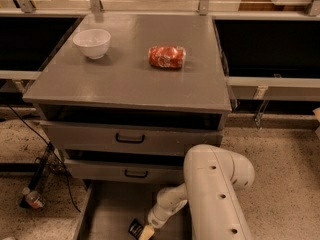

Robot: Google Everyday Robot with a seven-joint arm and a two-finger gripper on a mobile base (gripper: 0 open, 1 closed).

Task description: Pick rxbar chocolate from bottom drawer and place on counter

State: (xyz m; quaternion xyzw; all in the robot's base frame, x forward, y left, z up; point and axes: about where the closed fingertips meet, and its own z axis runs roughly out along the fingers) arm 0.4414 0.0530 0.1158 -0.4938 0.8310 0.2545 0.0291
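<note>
The bottom drawer [107, 211] is pulled open at the bottom of the view, its grey floor showing. The rxbar chocolate [135, 228] lies on that floor near the lower edge, a small black bar partly cut off by the picture's edge. My white arm reaches down into the drawer, and my gripper [146, 232] sits right beside the bar, touching or almost touching its right end. The counter [130, 74] is the wide grey top of the cabinet above.
A white bowl [92, 43] stands at the counter's back left. A red soda can [167, 57] lies on its side at the counter's middle right. Two closed grey drawers with black handles [130, 138] sit above the open one. Cables and a bottle [33, 199] lie on the floor at left.
</note>
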